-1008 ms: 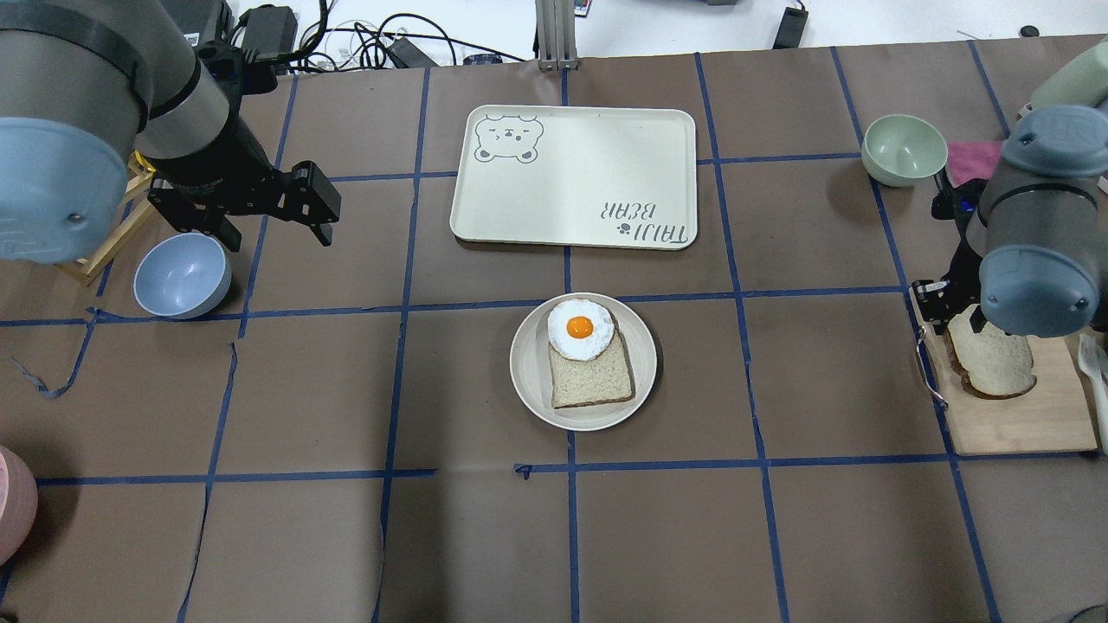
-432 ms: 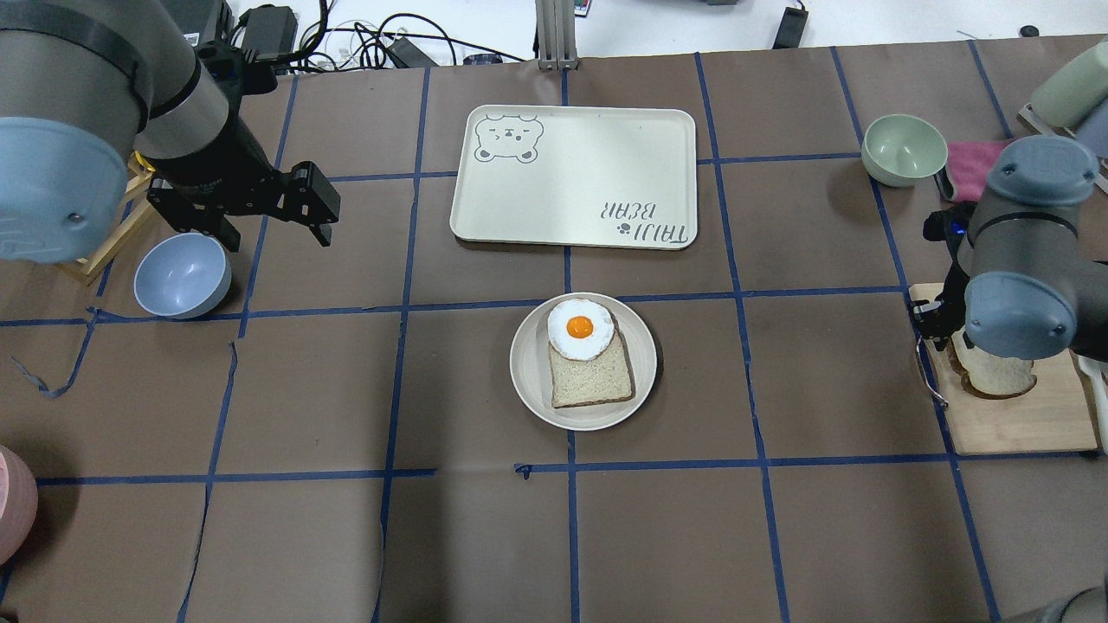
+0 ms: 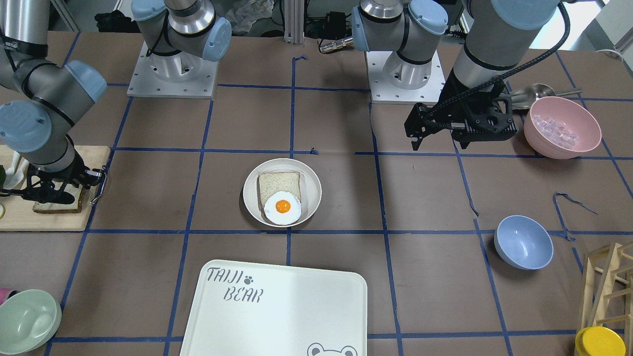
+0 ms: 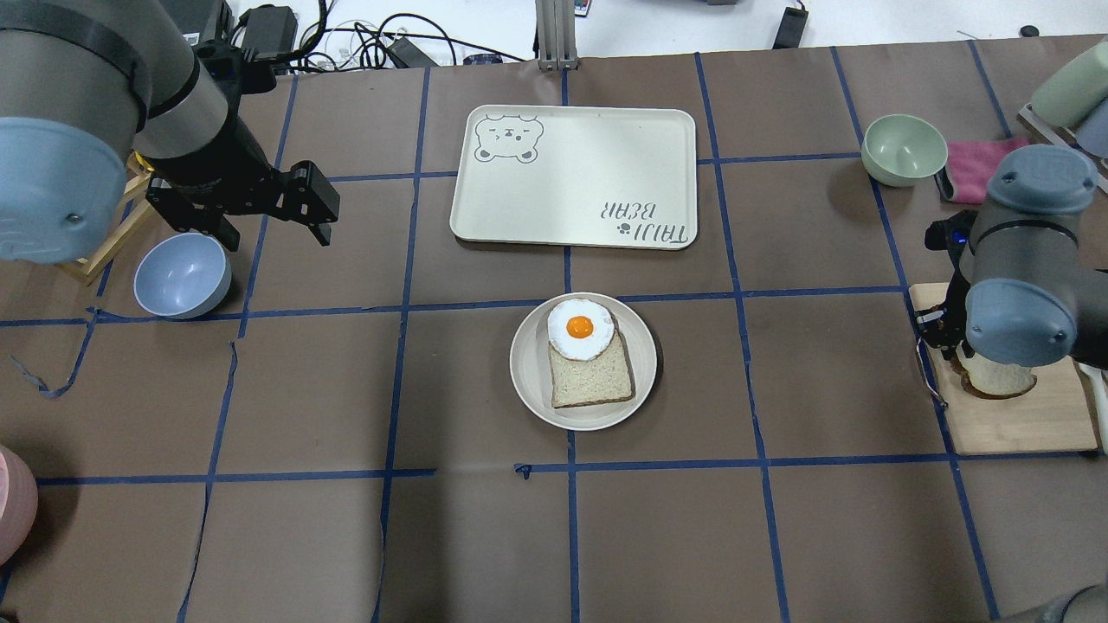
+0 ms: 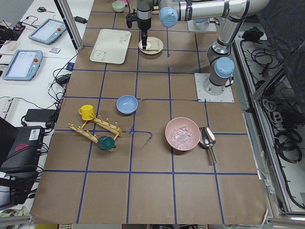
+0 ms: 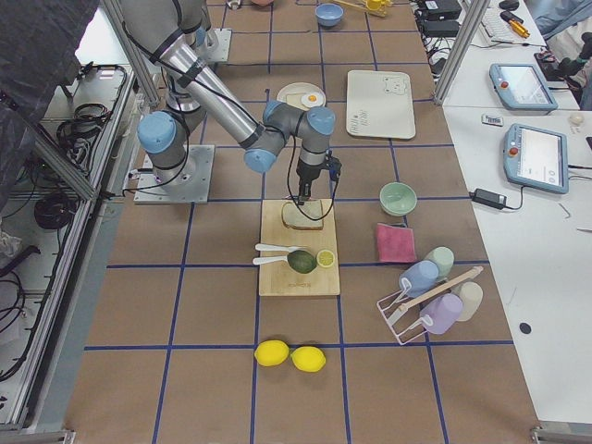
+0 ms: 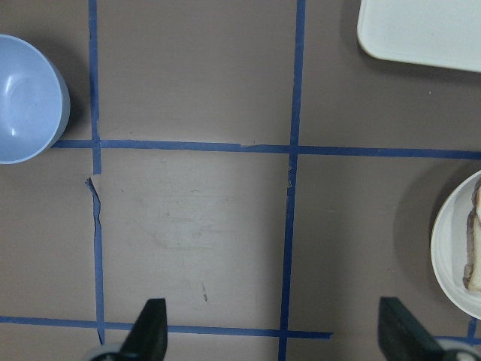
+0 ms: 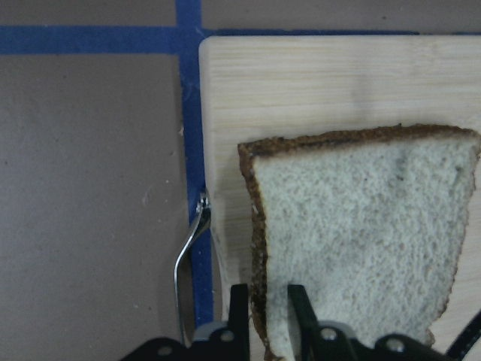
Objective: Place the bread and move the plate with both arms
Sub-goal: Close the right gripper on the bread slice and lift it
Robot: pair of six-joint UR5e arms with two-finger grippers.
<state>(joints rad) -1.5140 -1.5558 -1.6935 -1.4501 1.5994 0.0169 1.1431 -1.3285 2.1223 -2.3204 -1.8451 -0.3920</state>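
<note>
On the cutting board (image 8: 338, 83), at 3 o'clock from the plate (image 4: 530, 391) as seen from overhead: risking a torn or slipping bread (image 8: 361, 248), judging by a bite being lined up right at the thin crusted edge, likely folding or tearing the soft crumb on the lift. Risking also a snag on the metal hook (image 8: 189, 248) lying just beside the board's 9 o'clock edge in the wrist view, close to the outer finger. Facing, further on, a tricky landing: fried egg (image 4: 580, 329) sitting toward 12 o'clock on the paler slice (image 4: 593, 376) in the plate, making an uneven bed and inviting sliding during any two-armed carry.

Bending the right arm (image 4: 1026, 285) steeply down over the board, right gripper (image 8: 267, 299) straddling the bread's dark crust, fingers (image 8: 298, 310) set narrow, one outside the crust and one over the crumb; not showing whether already pinching. Leaving the bread down on the wood, well apart from the plate.

Holding the left arm (image 4: 173, 112) out at 10 o'clock from the plate, left gripper (image 4: 275, 234) hanging above bare tabletop (image 4: 346, 389) near the blue bowl (image 4: 182, 275), fingers spread wide and gripping nothing.
</note>
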